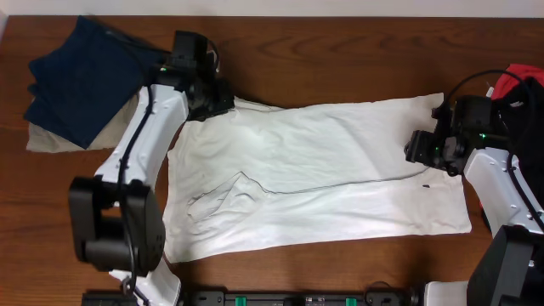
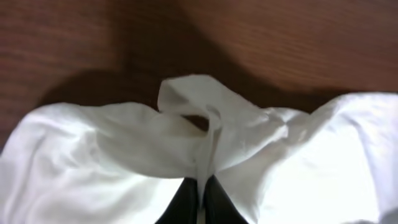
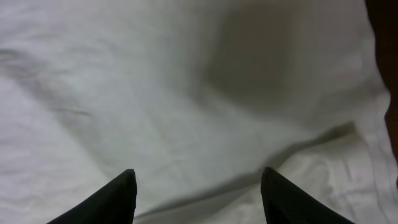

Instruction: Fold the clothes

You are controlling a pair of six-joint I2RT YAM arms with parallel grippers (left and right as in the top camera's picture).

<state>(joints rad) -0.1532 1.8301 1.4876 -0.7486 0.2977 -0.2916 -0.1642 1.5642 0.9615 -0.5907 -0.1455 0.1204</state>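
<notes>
Brown wood-grain worktop point(image 1: 340, 51) fills the overhead view, and the shirt point(image 1: 323, 170) lies spread across its middle, long way running side to side, with only plain white cloth showing and no lettering. Loose ridges cross its left half; the right half lies flatter. At the far-left corner the left hand point(image 1: 206, 92) has its fingers point(image 2: 185, 205) pressed together on a small raised pleat of the white cloth, which stands up in a curl just beyond their tips. At the right end, near the far-right corner, the right hand point(image 1: 419, 149) stands wide over flat cloth, its fingertips point(image 3: 121, 199) well apart with nothing between them; whether they touch the fabric cannot be told. A navy garment point(image 1: 76, 76) lies on a beige garment point(image 1: 42, 140) at the far-left corner of the worktop, apart from the shirt. The shirt looks thin, light and limp: it should sag between any two holds, drag along the wood, and crease wherever it bunches, but nothing about it is fragile. A pinch in the middle of a panel would likely only lift a tent of the upper layer, so the better holds are corners and hems, where the doubled edge gives the fingers something to bite. With one far corner gripped, the matching hold for the right hand is probably the far-right corner, so the edge lifts evenly.
</notes>
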